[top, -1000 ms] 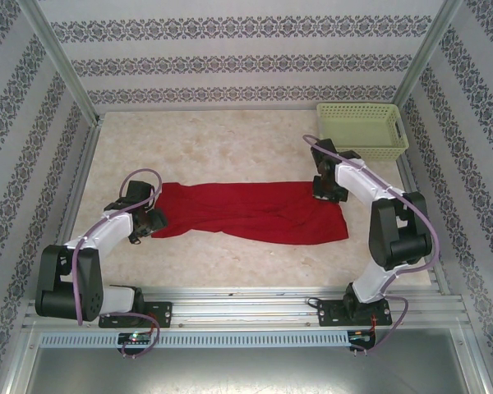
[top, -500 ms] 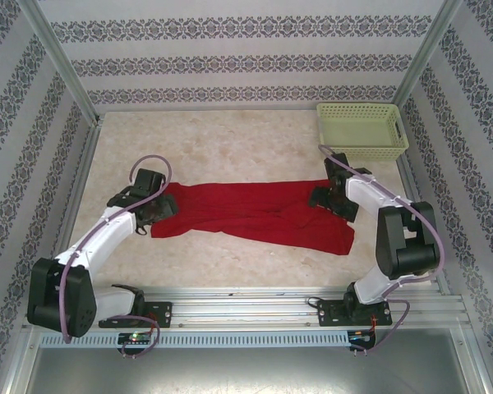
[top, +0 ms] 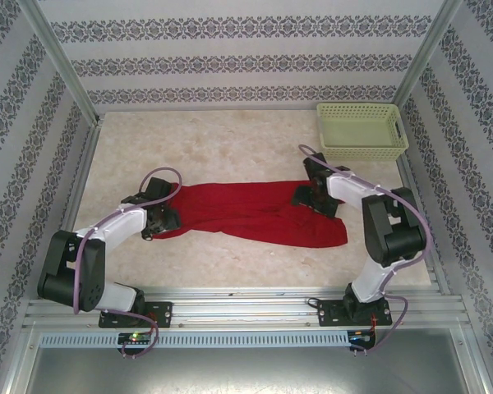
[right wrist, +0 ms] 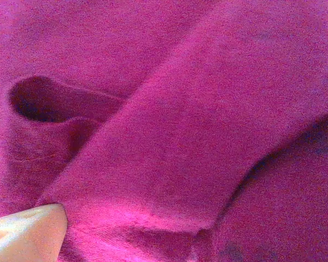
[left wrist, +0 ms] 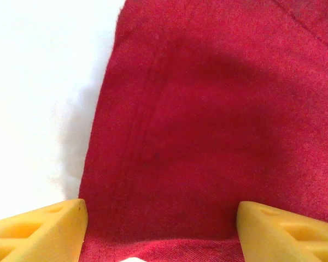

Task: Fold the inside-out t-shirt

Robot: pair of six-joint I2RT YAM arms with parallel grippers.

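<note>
T-shirt [top: 255, 213], red, inside-out: lies as a long rumpled band across the middle of the pale table [top: 230, 148], apart from the green lattice basket [top: 361, 130] at the far right corner. Left gripper [top: 159, 220]: at the shirt's left end, jaws spread, cloth flat between them. Right gripper [top: 306, 197]: low over the shirt's right part, released.

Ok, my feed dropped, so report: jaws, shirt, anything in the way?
Left gripper jaws open over the t-shirt, left end. Right gripper jaws open at right end. Cloth bunched in a strip, not folded. Basket far corner, clear.
</note>
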